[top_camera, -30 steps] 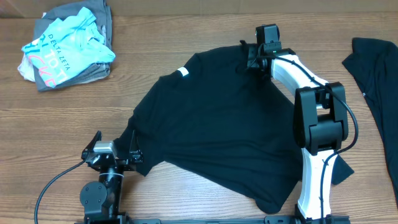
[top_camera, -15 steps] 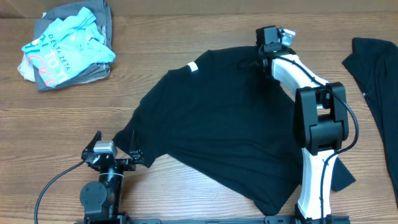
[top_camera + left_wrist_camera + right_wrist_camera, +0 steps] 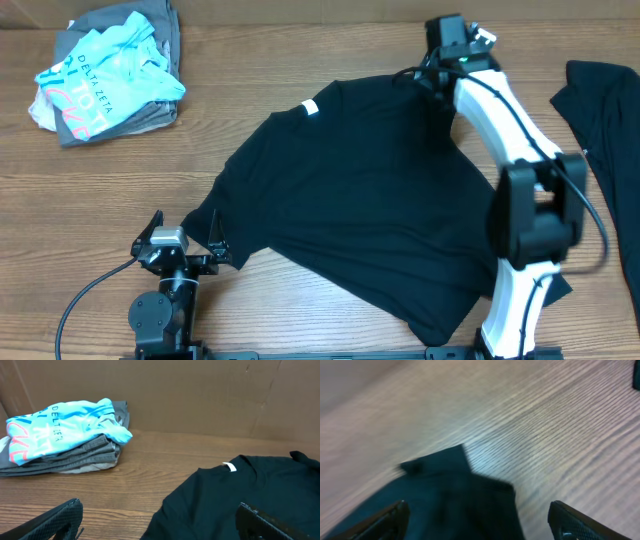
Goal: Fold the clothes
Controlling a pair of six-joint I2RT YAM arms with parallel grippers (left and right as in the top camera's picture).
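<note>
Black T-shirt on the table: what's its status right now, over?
Black short-sleeved fabric T-shirt spread out, not yet folded. Left tool open beside its near sleeve; right tool open over its far corner. Nothing lying on it.

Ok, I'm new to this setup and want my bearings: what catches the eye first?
A black T-shirt lies spread across the middle of the table, a white tag at its collar. The white right arm reaches to its far edge, fingers open above a fabric corner. A turquoise-topped clothes pile sits far left.
</note>
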